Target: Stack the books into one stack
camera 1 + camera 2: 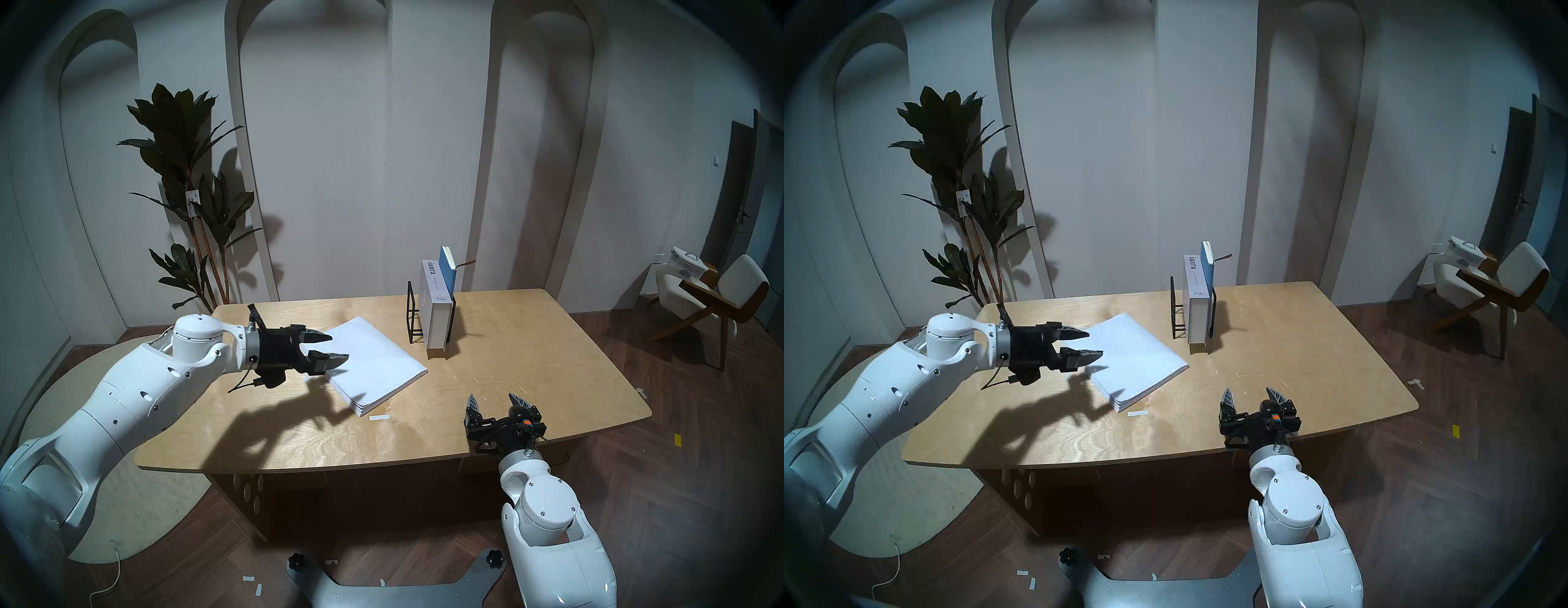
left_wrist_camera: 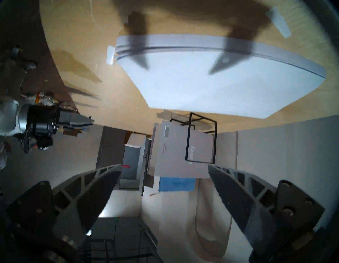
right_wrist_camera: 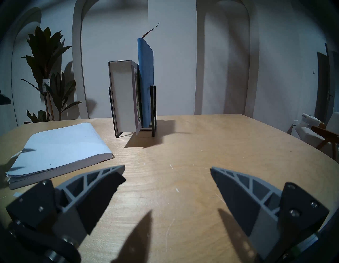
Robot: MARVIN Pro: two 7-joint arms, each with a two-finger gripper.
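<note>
The large white softcover (image 1: 368, 364) lies flat on the table (image 1: 530, 373); the thick "ianra" book (image 1: 435, 314) and the blue book (image 1: 448, 271) stand upright in the black wire rack (image 1: 410, 316). Both claws, the left gripper (image 1: 333, 348) and the right gripper (image 1: 497, 402), are spread and empty. Pulling the thick book could tip the blue one (it seems to lean on it) or drag the rack. Arched white walls surround the wooden table.

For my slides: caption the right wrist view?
Open right gripper low over wooden table; blue and thick white-grey books upright in black wire rack.
</note>
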